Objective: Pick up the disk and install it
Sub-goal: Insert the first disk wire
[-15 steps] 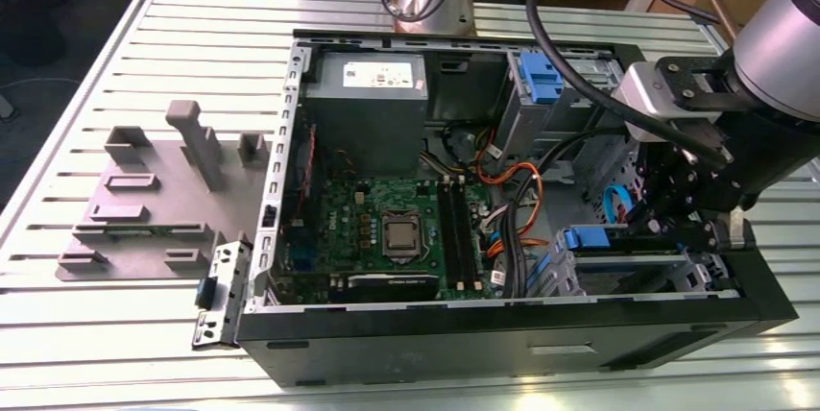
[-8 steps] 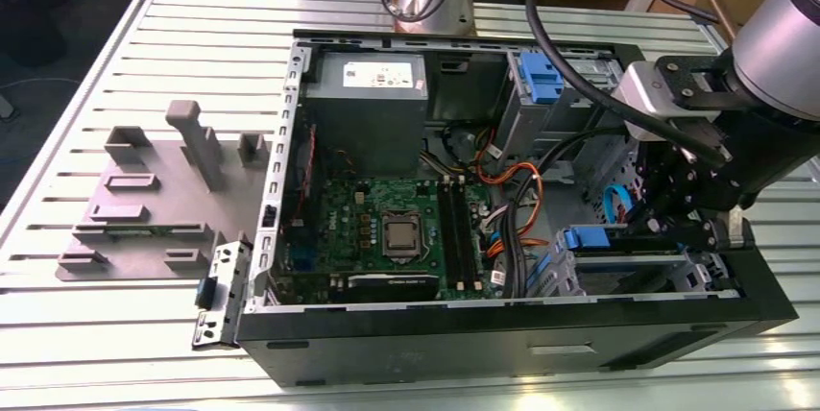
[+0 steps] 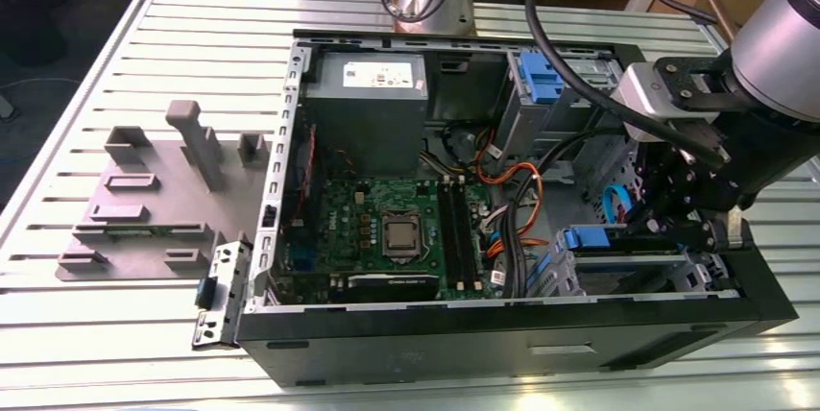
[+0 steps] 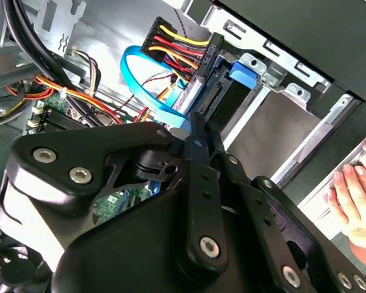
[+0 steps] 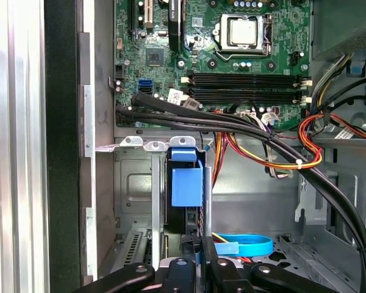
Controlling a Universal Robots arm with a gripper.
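— How is the arm posed?
— It is reached down into the open computer case (image 3: 513, 334) on the bench (image 3: 192, 17), with the gripper (image 3: 698, 224) lowered at the drive cage (image 3: 635, 272).
— And the disk?
— The disk (image 5: 186, 186) is seen seated edge-on in the cage slot, its blue tab just beyond the gripper's tips.
— The gripper's state?
— It is drawn narrow, nothing being held. A person's hand (image 4: 357, 201) is beyond the case's outer edge.

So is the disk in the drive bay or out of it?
In: the disk sits down in the metal bay, blue tab showing at its end.
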